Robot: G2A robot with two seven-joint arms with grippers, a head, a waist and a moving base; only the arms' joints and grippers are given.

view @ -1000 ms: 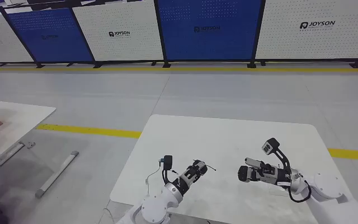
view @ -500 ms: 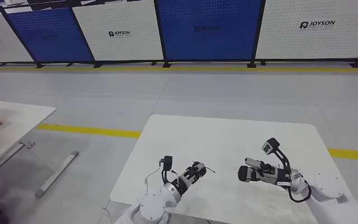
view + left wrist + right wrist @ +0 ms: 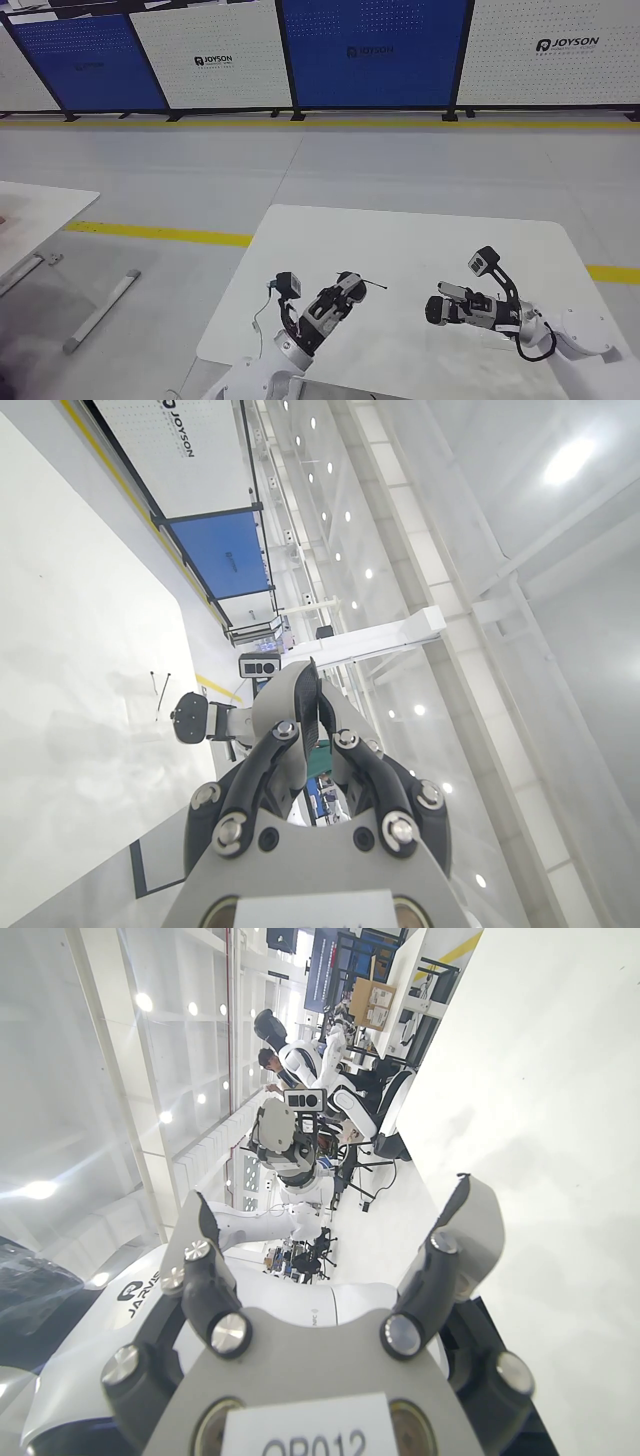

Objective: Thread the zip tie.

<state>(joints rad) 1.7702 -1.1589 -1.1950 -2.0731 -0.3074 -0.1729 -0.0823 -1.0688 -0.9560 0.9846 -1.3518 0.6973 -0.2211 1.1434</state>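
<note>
A thin black zip tie (image 3: 375,286) sticks out past the tips of my left gripper (image 3: 353,287), which is held above the near left part of the white table (image 3: 420,240). In the left wrist view that gripper (image 3: 314,672) is shut, pads pressed together, and the tie is hidden behind the fingers. My right gripper (image 3: 433,309) hangs open and empty a short way to the right, facing the left one. Its two fingers stand wide apart in the right wrist view (image 3: 334,1193), with the left gripper (image 3: 274,1125) farther off.
A thin black strip (image 3: 161,696) lies on the table close to the right gripper (image 3: 192,725) in the left wrist view. The table's near edge runs just below both arms. Bare floor with a yellow line and blue and white fence panels lies beyond.
My left arm has lifted and swung, carrying the gripper slightly up and away; the tie now points more level toward the right. The right arm has not moved.
</note>
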